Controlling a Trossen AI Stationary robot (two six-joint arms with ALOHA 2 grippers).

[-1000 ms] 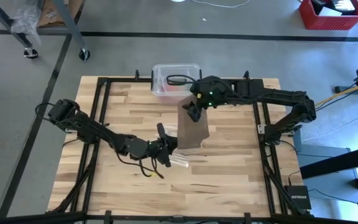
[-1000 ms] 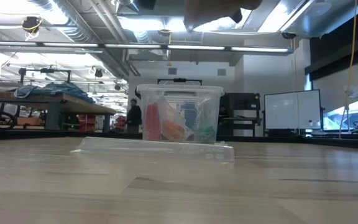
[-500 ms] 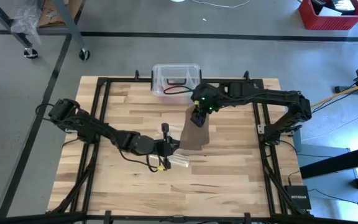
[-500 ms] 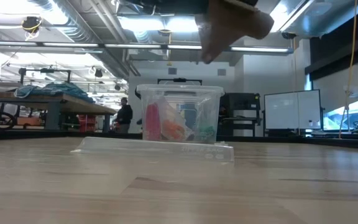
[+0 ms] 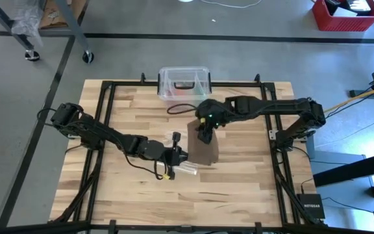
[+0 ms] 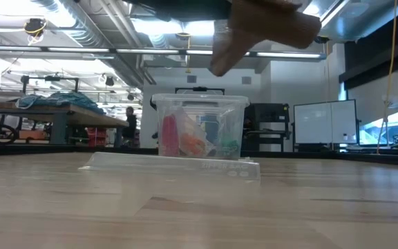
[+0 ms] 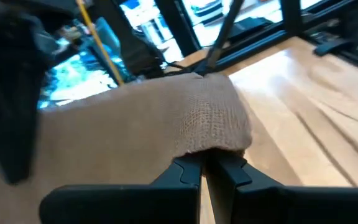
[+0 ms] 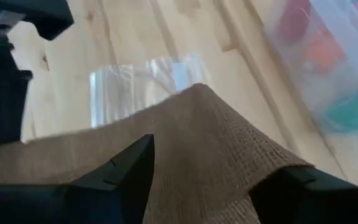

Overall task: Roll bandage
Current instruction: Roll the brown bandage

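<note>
The bandage [image 5: 203, 148] is a brown fabric strip held in the air over the table's middle between both grippers. In the low view only its lower part [image 6: 264, 31] shows, at the top of the picture, well clear of the table. My left gripper [image 5: 182, 155] is at the strip's near left corner, shut on it [image 7: 204, 165]. My right gripper [image 5: 204, 132] is at the strip's far end, its fingers standing wide with the fabric [image 8: 197, 137] between them. My left gripper pinches the bandage's edge [image 7: 213, 146] between its two shut fingertips. It comes nearly level from the table's left. The fabric bulges just past the fingertips and is lifted clear of the table. My right gripper holds the bandage's far end [image 5: 203, 125] between its two widely spaced fingers [image 8: 135, 162], the fabric spanning the gap and humped up in the middle. The fingers slant down from above. The strip runs below it toward the left gripper, clear of the table.
A clear plastic bag [image 5: 188, 169] lies flat on the wood under the bandage. A clear plastic box [image 5: 184, 81] with coloured contents stands at the table's far edge. A black frame [image 5: 109, 130] runs along the table's sides.
My right gripper has come down and toward the table's near edge, bringing the bandage's far end with it. The strip now hangs lower in the low view. My left gripper has rolled its wrist and shifted slightly, staying shut on the bandage.
</note>
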